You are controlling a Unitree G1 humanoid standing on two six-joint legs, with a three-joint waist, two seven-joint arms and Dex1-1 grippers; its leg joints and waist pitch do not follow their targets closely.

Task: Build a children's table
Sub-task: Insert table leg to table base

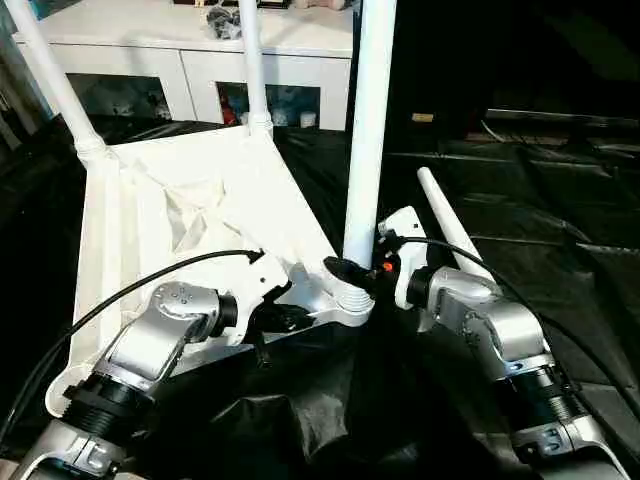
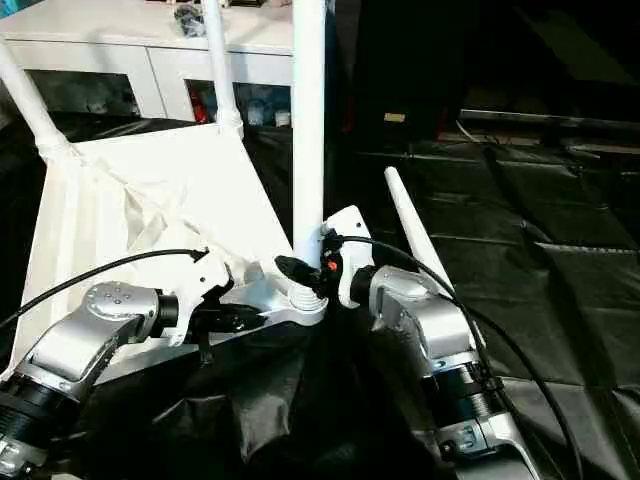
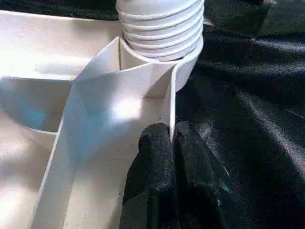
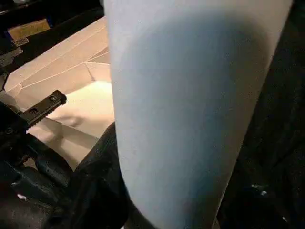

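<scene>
My left jaws (image 3: 172,143) pinch the white ribbed plastic tabletop's (image 1: 200,200) rim; my right jaws (image 1: 352,274) clamp the upright white tapered tube leg (image 1: 368,130).

My two arms: silver shells, black joints

My left forearm (image 1: 150,345) and right forearm (image 1: 500,340) are brushed silver with ribbed black collars; white wrist housings carry black cables, an orange-red mark sits at my right wrist, and my left fingers (image 3: 157,181) are matte black, softly padded.

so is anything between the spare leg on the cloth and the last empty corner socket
Yes: the left arm lies across the tabletop, between the loose leg and the empty near-left corner socket.
</scene>
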